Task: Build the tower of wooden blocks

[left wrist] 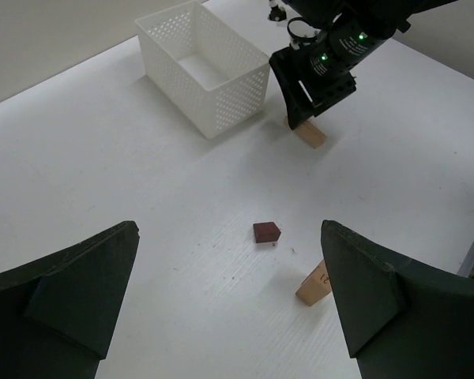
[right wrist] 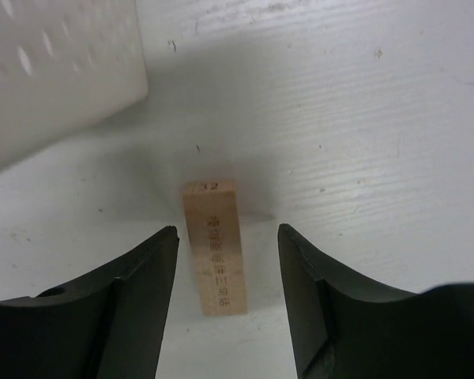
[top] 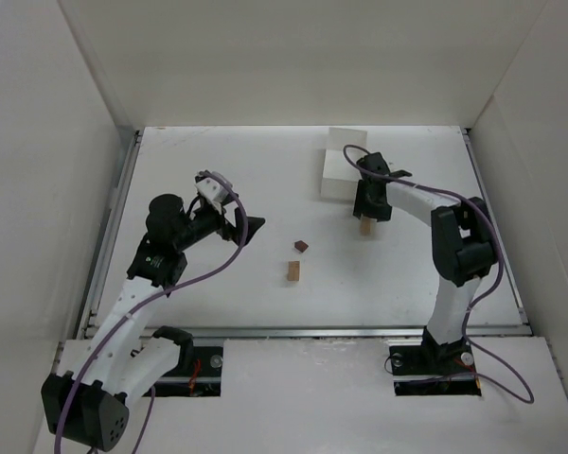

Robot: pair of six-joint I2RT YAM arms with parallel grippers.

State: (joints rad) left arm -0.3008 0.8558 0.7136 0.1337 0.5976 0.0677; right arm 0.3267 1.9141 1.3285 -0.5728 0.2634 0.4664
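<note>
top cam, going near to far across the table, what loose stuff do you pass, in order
lone tan block → dark reddish-brown block → second tan block, which lies between the fingers of the right gripper → white basket

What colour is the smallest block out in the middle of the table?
The smallest block is dark reddish-brown; the left wrist view shows it best.
</note>
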